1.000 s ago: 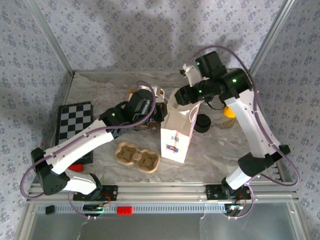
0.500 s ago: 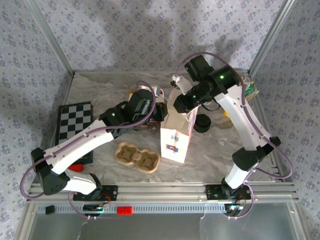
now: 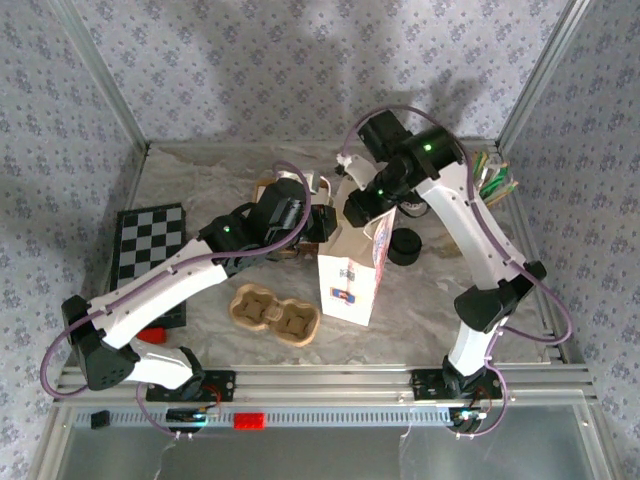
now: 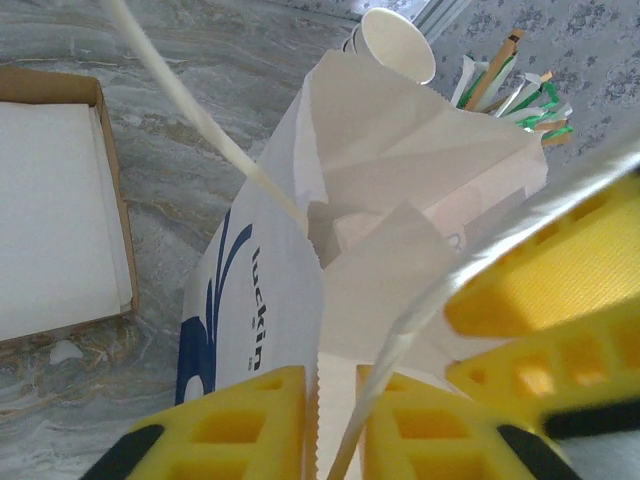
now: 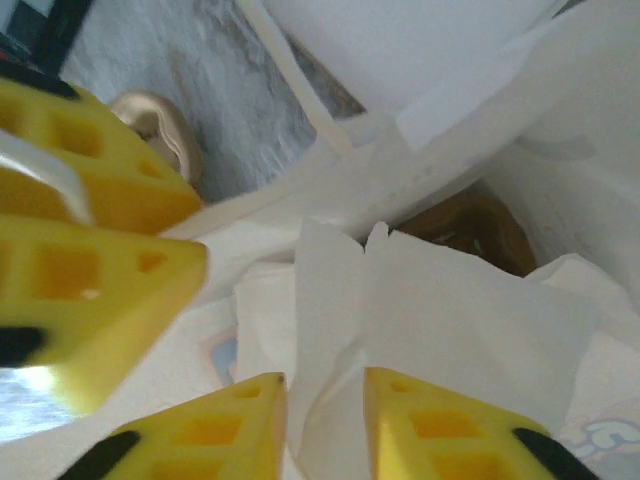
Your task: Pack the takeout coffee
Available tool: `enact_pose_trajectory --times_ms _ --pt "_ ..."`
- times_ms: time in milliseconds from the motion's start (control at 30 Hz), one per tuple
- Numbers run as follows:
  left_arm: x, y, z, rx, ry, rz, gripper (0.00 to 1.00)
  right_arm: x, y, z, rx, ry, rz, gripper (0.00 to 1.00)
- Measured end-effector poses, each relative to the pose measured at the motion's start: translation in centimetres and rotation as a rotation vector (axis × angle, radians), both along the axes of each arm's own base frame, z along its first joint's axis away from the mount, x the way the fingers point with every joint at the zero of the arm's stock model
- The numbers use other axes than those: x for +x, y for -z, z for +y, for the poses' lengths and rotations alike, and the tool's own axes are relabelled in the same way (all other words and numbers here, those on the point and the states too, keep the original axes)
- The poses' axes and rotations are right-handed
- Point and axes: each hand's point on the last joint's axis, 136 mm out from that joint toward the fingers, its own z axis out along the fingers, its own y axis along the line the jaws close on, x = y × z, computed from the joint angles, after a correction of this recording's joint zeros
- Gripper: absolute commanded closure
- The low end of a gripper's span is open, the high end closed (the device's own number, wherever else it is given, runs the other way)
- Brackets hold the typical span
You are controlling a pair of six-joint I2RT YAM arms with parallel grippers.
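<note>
Paper bag [image 3: 350,278], white with blue print, is stood upright at mid-table with its mouth open. Left gripper [image 4: 332,390]: fingers narrowly parted, set astride the bag's rim, with a handle strip passing between them. Right gripper [image 5: 325,390]: fingers slightly spread around a fold of paper at the mouth. Coffee cup: just beyond the bag, near the straws. Brown shape [image 5: 470,225] is glimpsed deep inside the bag. Cardboard carrier [image 3: 273,312] is laid just left of the bag.
</note>
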Motion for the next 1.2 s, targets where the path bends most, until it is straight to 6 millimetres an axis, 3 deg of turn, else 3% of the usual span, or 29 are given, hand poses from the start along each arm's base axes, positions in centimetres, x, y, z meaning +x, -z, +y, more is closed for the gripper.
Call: enact_pose_trajectory --times_ms 100,233,367,467,533,633,767,900,1000,1100,1200 --pt "0.0 0.0 0.0 0.001 0.001 -0.001 0.71 0.4 -1.9 0.3 0.046 0.007 -0.057 0.48" --pt "0.0 0.0 0.0 0.0 0.0 0.0 0.63 0.8 -3.9 0.0 0.104 0.025 -0.104 0.35" --pt "0.0 0.0 0.0 0.001 0.001 -0.001 0.54 1.4 -5.8 -0.9 0.159 0.071 -0.147 0.32" --pt "-0.1 -0.1 0.1 0.0 0.002 -0.002 0.4 2.0 -7.4 -2.0 0.205 0.136 -0.182 0.26" --pt "-0.3 -0.5 0.4 -0.005 0.003 -0.009 0.32 2.6 -8.6 -3.3 0.244 0.201 -0.215 0.23" --pt "-0.8 -1.9 1.2 -0.018 0.012 -0.039 0.19 3.5 -10.2 -6.8 0.296 0.344 -0.265 0.15" --pt "-2.0 -4.1 3.0 -0.029 0.025 -0.093 0.01 3.9 -10.9 -13.1 0.324 0.588 -0.332 0.04" --pt "-3.7 -6.5 6.3 -0.031 0.022 -0.178 0.0 3.0 -7.8 -20.0 0.267 0.872 -0.389 0.0" --pt "-4.5 -7.5 11.4 -0.008 -0.077 -0.235 0.0 1.5 -2.7 -24.1 0.17 1.047 -0.42 0.0" --pt "-3.8 -6.3 19.0 0.051 -0.31 -0.253 0.0 0.5 3.5 -26.9 0.054 1.173 -0.438 0.0" --pt "-3.4 -2.7 27.7 0.179 -0.626 -0.242 0.0 -0.1 10.5 -28.8 -0.056 1.249 -0.425 0.0"
